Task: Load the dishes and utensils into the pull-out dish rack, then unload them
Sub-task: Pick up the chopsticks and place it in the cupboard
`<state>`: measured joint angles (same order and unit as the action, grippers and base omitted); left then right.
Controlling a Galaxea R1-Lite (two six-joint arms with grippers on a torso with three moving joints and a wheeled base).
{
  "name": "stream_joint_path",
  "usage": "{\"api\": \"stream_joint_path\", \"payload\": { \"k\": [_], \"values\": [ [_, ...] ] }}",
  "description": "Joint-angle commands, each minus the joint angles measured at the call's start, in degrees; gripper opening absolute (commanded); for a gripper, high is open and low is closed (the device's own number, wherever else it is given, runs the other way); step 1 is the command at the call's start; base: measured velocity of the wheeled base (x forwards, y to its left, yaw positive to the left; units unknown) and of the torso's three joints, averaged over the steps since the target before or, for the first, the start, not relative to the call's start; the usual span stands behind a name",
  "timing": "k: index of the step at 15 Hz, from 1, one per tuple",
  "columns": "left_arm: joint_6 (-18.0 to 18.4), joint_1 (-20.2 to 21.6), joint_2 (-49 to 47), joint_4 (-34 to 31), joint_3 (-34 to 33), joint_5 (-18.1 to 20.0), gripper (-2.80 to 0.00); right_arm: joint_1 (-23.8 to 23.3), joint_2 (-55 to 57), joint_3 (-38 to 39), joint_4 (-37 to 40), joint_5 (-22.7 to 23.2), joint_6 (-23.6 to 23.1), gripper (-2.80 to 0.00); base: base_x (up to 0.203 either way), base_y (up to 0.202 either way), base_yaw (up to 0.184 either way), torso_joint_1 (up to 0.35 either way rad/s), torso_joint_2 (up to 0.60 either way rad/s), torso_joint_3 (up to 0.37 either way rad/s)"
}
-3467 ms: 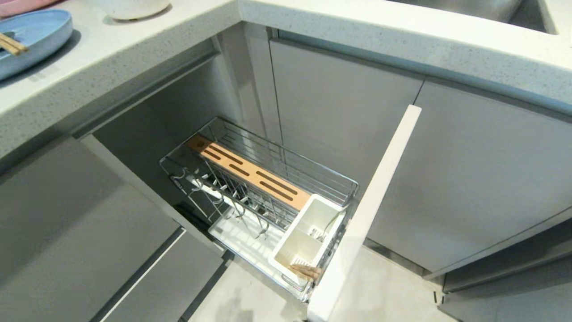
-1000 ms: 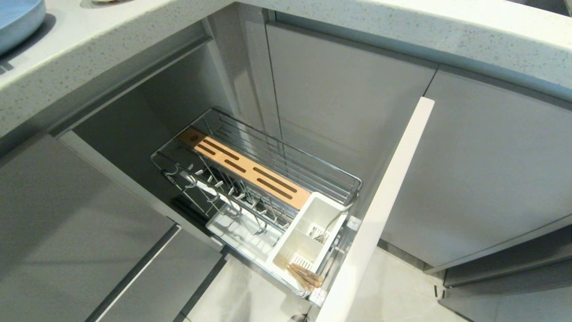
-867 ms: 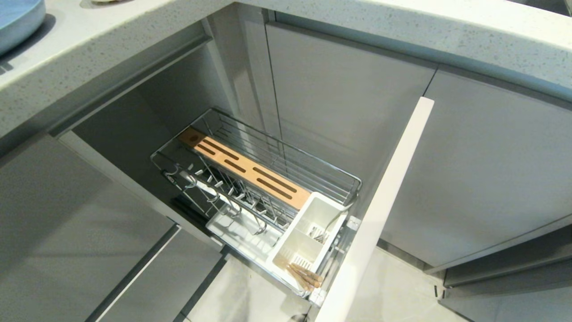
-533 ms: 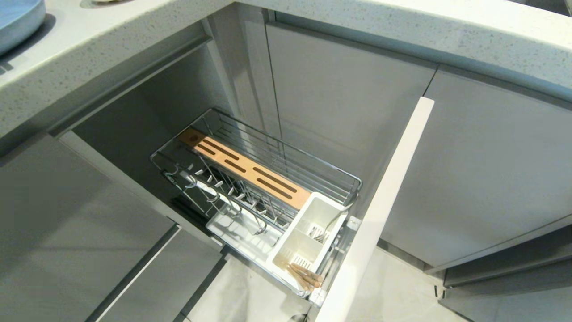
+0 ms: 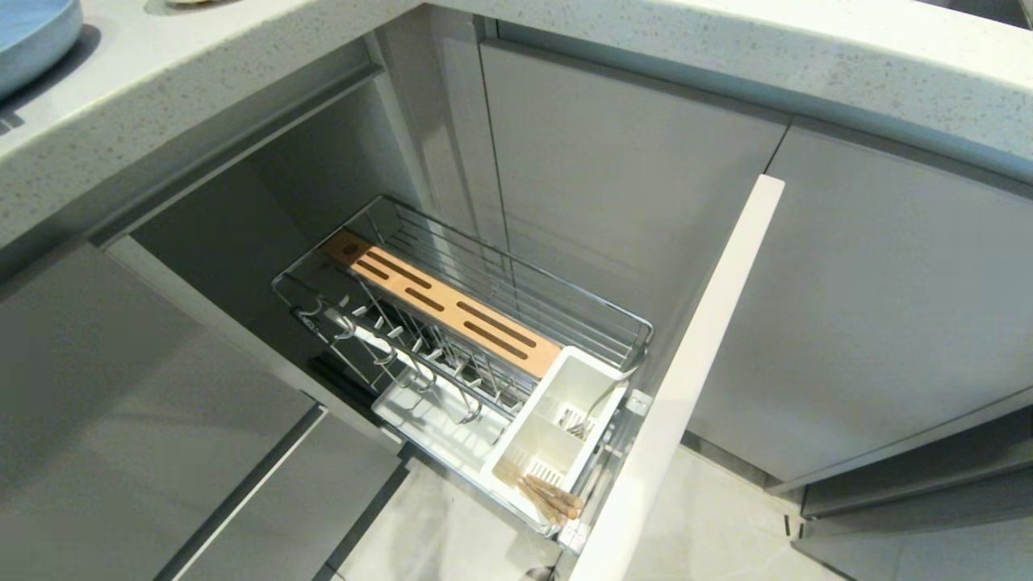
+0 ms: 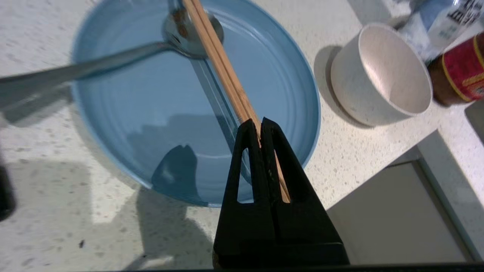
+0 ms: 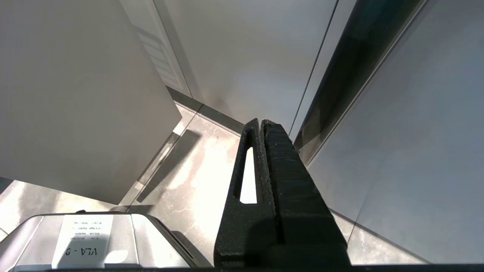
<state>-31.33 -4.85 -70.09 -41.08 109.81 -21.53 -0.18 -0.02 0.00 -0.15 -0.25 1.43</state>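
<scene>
Loading stage, partly done. The pull-out dish rack point(image 5: 484, 339) stands drawn out of the cabinet. In its white caddy point(image 5: 557, 432) one pair of chopsticks point(image 5: 551, 496) already lies in the near compartment; the plate prongs and the white tray below carry nothing.

Left gripper point(image 6: 260, 121) — closed on nothing, above a second pair of chopsticks point(image 6: 223, 64) lying in the blue plate point(image 6: 124, 124) on the table point(image 6: 49, 211). Their far ends reach over the bowl of the metal spoon point(image 6: 113, 56), which lies in the plate with its handle running out over the rim. Whether the sticks touch the spoon cannot be told. White bowl point(image 6: 382, 75) sits just beside the plate, next to a bottle and a jar.

Right gripper point(image 7: 261, 122) — pressed closed on nothing, parked low beside the cabinet fronts above the floor.

Judgement: second pair of chopsticks, spoon, plate and bowl remain to be loaded; all unloading is still ahead.
</scene>
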Motion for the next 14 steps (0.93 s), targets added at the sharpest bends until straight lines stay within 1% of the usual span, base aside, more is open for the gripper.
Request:
{"api": "stream_joint_path", "payload": {
  "k": [1,4,5,8,14],
  "values": [
    [-0.2,-1.2,-2.7,-0.9,0.1,-0.1,-2.8,0.0,-0.2,0.1,0.0,0.0,0.0,-2.8,0.0,0.0,0.0,0.0,0.0,0.0],
    [-0.6,-2.3,-5.4,-1.0,0.1,-0.2,-2.8,0.0,-0.2,0.1,0.0,0.0,0.1,-2.8,0.0,0.0,0.0,0.0,0.0,0.0],
    [-0.7,-2.4,-5.7,-0.9,0.1,-0.4,0.0,0.0,-0.2,0.1,0.0,0.0,0.0,-2.8,0.0,0.0,0.0,0.0,0.0,0.0],
    [-0.6,-3.0,-5.6,-0.5,0.1,-3.8,0.0,0.0,-0.2,0.1,0.0,0.0,0.0,-2.8,0.0,0.0,0.0,0.0,0.0,0.0],
    [-0.5,-3.2,-5.8,-0.6,0.1,-4.3,0.0,0.0,-0.2,0.1,0.0,0.0,0.0,-2.8,0.0,0.0,0.0,0.0,0.0,0.0]
  ]
}}
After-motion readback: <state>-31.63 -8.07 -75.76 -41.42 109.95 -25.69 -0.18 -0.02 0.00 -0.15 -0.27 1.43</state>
